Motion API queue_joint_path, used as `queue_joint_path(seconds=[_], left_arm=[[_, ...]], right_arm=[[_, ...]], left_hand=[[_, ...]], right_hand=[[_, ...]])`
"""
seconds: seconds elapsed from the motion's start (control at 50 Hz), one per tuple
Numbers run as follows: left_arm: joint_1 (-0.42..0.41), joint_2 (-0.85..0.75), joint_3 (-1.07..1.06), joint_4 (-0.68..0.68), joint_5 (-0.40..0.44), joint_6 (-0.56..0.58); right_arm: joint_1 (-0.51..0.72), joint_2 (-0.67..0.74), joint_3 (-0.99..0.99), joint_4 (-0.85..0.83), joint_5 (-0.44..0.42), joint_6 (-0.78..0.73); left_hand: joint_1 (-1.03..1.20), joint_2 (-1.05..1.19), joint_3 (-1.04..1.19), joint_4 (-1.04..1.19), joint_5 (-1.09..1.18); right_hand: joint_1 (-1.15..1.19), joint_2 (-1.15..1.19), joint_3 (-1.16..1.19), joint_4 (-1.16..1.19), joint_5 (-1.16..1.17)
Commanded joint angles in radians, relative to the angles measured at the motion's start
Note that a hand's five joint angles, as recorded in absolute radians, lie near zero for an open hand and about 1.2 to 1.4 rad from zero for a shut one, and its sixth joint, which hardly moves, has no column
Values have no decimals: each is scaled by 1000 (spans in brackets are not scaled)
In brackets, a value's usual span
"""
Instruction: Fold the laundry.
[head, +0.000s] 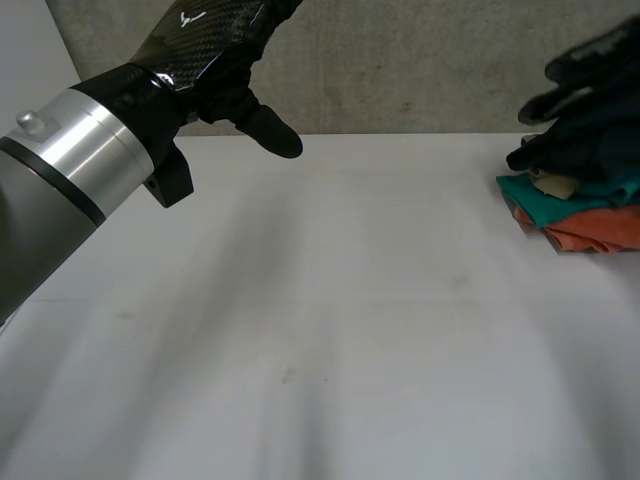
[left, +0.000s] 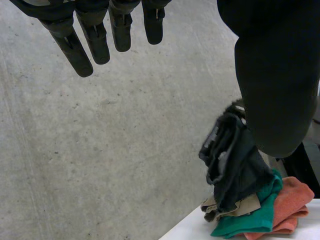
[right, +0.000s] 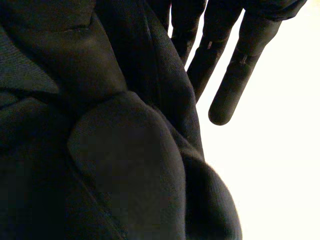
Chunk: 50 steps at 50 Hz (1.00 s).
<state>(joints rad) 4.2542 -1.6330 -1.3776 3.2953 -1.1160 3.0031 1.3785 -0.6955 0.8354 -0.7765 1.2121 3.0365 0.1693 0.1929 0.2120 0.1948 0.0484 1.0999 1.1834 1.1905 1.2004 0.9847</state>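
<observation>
- The dark garment (left: 234, 170) tops the laundry pile (head: 600, 228) at the worktop's (head: 320, 340) far right.
- The right robot hand (head: 585, 70) appears to pinch it, straight fingers (right: 235, 75) against thumb.
- Best lift it clear of the teal cloth (head: 560, 195) before carrying it to the middle.
- The left robot hand (head: 215, 70) hovers far left, wide open and empty.

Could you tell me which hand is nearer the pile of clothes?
Right. The right hand is at the top of the pile of clothes; the left hand hangs far off across the table.
</observation>
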Motion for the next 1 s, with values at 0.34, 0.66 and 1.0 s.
queue_joint_path(seconds=[0.34, 0.66, 1.0], left_arm=[[-20, -18, -4, 7, -1, 0], [-20, -16, 0, 7, -1, -1], [114, -28, 215, -178, -435, 16]], right_arm=[[-148, -170, 478, -106, -155, -119], [-366, -331, 406, 301, -40, -474], [148, -484, 327, 361, 383, -302]], left_hand=[[5, -18, -38, -20, -48], [5, -18, -38, -20, -48], [5, -18, -38, -20, -48]], right_hand=[[-925, -1009, -1016, -1026, -985], [-925, -1009, -1016, -1026, -985], [-925, -1009, -1016, -1026, -985]])
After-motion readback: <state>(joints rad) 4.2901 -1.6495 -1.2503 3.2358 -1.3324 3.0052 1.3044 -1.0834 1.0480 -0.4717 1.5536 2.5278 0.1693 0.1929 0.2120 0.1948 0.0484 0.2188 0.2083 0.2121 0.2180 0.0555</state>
